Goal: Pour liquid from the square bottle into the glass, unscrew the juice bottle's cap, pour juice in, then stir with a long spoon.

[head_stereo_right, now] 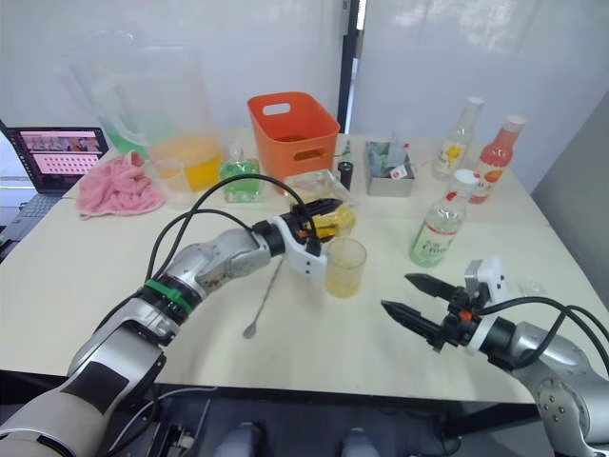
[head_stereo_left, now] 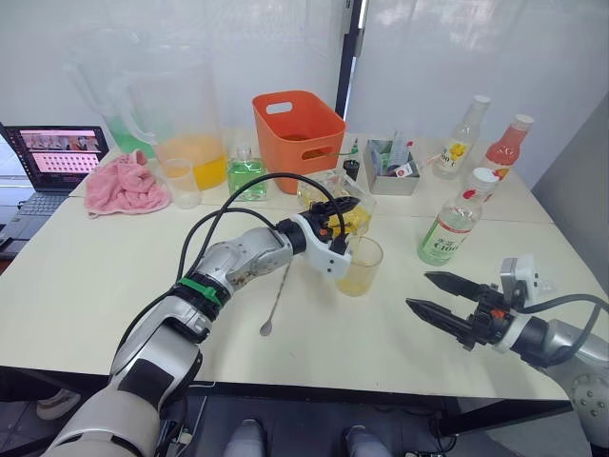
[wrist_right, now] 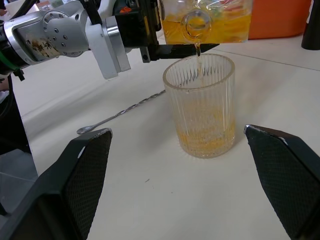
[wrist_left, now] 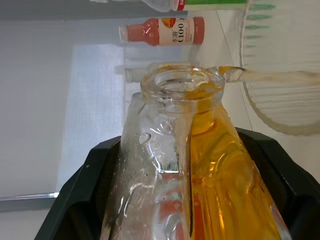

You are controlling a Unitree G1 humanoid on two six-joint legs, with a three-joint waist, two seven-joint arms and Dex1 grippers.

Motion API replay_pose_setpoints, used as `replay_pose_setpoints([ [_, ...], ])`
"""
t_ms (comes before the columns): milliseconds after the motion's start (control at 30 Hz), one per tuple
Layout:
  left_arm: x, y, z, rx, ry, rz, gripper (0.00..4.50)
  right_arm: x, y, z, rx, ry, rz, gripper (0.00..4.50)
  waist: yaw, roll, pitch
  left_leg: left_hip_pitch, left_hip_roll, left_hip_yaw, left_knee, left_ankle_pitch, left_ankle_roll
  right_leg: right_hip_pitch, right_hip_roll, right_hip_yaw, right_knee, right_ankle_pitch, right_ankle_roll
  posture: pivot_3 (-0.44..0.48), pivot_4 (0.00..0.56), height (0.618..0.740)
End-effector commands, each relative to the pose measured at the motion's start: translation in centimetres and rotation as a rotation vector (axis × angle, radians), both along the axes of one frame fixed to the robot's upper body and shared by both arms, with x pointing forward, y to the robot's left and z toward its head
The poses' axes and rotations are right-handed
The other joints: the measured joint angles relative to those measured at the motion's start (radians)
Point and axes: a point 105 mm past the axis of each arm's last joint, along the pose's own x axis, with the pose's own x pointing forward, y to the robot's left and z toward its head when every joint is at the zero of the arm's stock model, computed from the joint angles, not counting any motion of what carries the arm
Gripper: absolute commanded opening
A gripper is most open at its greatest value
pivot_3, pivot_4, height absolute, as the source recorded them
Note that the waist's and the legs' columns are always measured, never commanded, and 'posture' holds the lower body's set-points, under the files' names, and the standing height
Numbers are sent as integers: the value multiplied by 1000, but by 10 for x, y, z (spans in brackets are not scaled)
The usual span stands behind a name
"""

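My left gripper is shut on the square bottle, which is tilted mouth-down over the glass. A thin orange stream runs from the bottle into the ribbed glass, which holds a shallow orange layer. The long spoon lies flat on the table, left of the glass. Right of the glass stands the juice bottle, upright with its white cap on. My right gripper hovers open near the table's front right, pointing at the glass, with nothing between its fingers.
At the back stand an orange basket, a large pitcher of orange liquid, a green bottle, a small cup, a grey box, a yellow-labelled bottle and a pink-red bottle. A pink cloth and laptop lie at far left.
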Motion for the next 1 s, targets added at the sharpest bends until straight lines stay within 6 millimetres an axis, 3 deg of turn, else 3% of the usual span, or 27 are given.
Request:
replay_pose_setpoints([
  [33, -7, -3, 43, -139, -55, -46, 2799, 0, 1, 9, -11, -49, 12, 4474, -2, 0, 0, 0, 0, 0, 0, 0, 0, 0, 0, 0, 0, 0, 0, 0, 150, 725],
  [367, -5, 4, 47, -316, 184, -41, 2799, 4, 2, 11, -15, -47, 29, 4474, -5, 0, 0, 0, 0, 0, 0, 0, 0, 0, 0, 0, 1, 3, -5, 0, 150, 725],
  [500, -9, 10, 69, -489, 312, -81, 2799, 4, 3, 12, -15, -44, 43, 4474, -5, 0, 0, 0, 0, 0, 0, 0, 0, 0, 0, 0, 1, 4, -6, 0, 150, 725],
  [667, -11, 12, 73, -516, 352, -83, 2799, 5, 4, 12, -15, -42, 48, 4474, -5, 0, 0, 0, 0, 0, 1, 0, 0, 0, 0, 0, 1, 4, -6, 0, 150, 725],
  [767, -1, 38, 83, -768, 517, -30, 2799, 12, 6, 19, -18, -55, 86, 4474, -17, 0, 0, 1, 0, 0, 1, 0, 0, 0, 0, 0, 1, 4, -6, 0, 150, 725],
  [867, 11, 78, 94, -1043, 612, 68, 2799, 16, 12, 20, -16, -50, 126, 4474, -29, 0, 0, 2, 0, -1, 1, 0, 0, 0, 0, 0, 4, 4, -6, 0, 150, 725],
  [933, 13, 87, 95, -1103, 636, 100, 2799, 17, 14, 20, -15, -47, 136, 4474, -32, 0, 0, 2, 0, -1, 2, 0, 0, 0, 1, 0, 8, 2, -5, 0, 150, 725],
  [1000, 17, 110, 95, -1218, 647, 172, 2799, 17, 17, 19, -6, -39, 152, 4474, -32, 0, 0, 3, 0, -2, 2, 0, 0, 0, 1, 0, 9, 2, -5, 0, 150, 725],
])
